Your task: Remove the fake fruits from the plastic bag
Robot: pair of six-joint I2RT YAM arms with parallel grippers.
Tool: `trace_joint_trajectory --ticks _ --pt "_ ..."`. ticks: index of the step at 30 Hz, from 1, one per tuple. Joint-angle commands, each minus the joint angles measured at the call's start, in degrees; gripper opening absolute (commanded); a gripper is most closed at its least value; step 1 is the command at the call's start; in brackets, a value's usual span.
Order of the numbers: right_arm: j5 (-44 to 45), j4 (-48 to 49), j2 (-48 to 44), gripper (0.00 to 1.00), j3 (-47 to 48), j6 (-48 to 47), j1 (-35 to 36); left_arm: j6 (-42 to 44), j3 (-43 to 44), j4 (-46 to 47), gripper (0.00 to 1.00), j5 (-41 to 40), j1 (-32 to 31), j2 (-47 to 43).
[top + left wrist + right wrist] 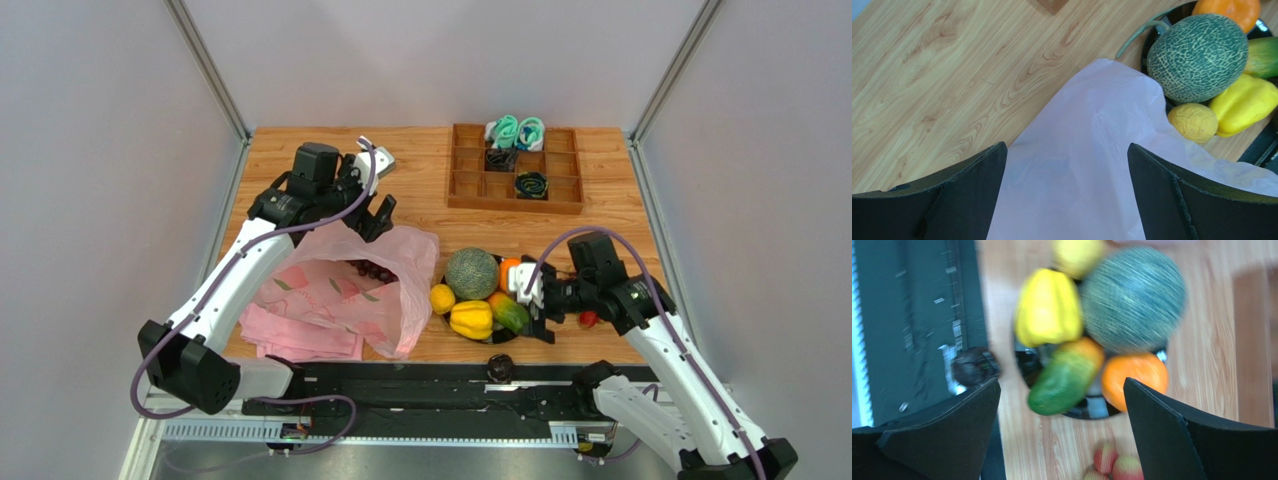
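My left claw [377, 216] hangs spread wide over the upper edge of the plastic bag [345, 290]. The pink film lies below and between its fingers [952, 202], but nothing is pinched. My right claw [1062, 440] is just as wide and also empty, above the lower right rim of the black plate [497, 338].

The bag sprawls left of centre in the overhead view, its long axis running from lower left to upper right. Its puffed end rises on the right, against the lemon [442, 298]. I cannot tell which way its mouth faces. The dark grapes [375, 270] show inside it near the top. A folded pink cloth [300, 342] pokes out under its lower edge.

On the plate the melon [472, 273] sits at the upper left and the orange [508, 270] just beside it. The yellow lobed piece [471, 319] lies lengthwise left to right. A green-and-orange fruit [510, 315] slants from upper left to lower right. The red berries [588, 319] lie on the table [300, 150] just right of the plate.

Bare wood opens at the upper left, between the bag and the wooden tray [463, 190]. The plate's lower rim sits close to the table edge and the black rail [400, 375], where a dark round thing [499, 368] rests.
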Motion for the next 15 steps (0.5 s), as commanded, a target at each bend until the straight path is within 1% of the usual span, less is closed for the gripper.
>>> trace_joint_trajectory --ticks 1,2,4,5,6,8,12,15 --pt "-0.4 -13.9 0.7 0.94 1.0 -14.8 12.1 -6.2 0.4 -1.7 0.99 2.9 0.2 -5.2" --pt "0.7 -15.2 1.4 0.9 0.8 -15.0 19.6 -7.0 0.0 -2.0 0.99 3.6 0.3 -6.2" --pt "3.5 -14.8 1.2 0.88 -1.0 -15.7 26.1 -7.9 -1.5 -1.2 0.99 4.3 0.5 -10.2" --pt "4.3 -12.9 0.9 0.88 -3.8 -16.0 31.4 -8.4 -3.4 -0.5 0.99 4.3 0.5 -11.7" --pt "6.4 -11.4 0.8 0.89 -5.1 -15.9 33.6 -8.7 -4.3 0.2 0.99 4.1 0.5 -13.1" --pt "7.9 -7.3 1.9 0.89 -7.2 -15.2 38.0 -9.1 -5.7 0.3 0.99 4.0 0.5 -17.0" --pt "10.3 -2.8 6.6 0.86 -9.2 -12.4 39.4 -8.1 -7.5 -1.3 0.99 4.0 1.1 -22.3" --pt "11.6 0.7 9.8 0.79 -10.7 -10.6 39.8 -7.9 -8.3 -2.5 0.99 4.2 2.0 -24.7"
